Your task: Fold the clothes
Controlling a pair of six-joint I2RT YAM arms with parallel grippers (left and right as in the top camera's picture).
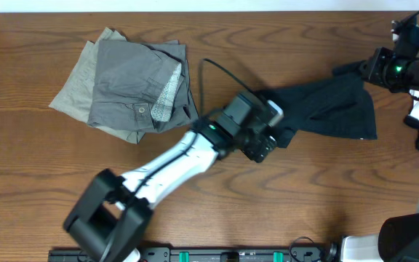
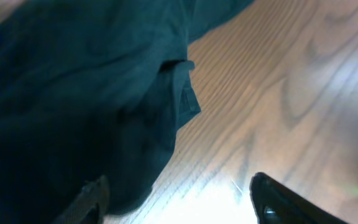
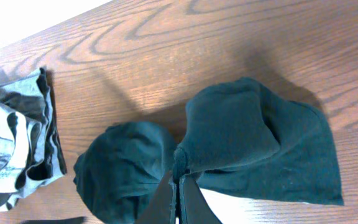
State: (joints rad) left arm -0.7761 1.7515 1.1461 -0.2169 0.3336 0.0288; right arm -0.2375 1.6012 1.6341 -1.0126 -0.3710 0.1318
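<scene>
left gripper (image 2: 176, 200) jaws apart at the black garment's (image 1: 337, 109) edge, frame centre; right gripper (image 3: 178, 188), upper right, jaws clamped on it.

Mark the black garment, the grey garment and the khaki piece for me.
black garment (image 1: 340, 105), overhead view, its wide right half.
grey garment (image 1: 129, 80), overhead view, centre of top panel.
khaki piece (image 1: 71, 94), overhead view, exposed left flap.
</scene>
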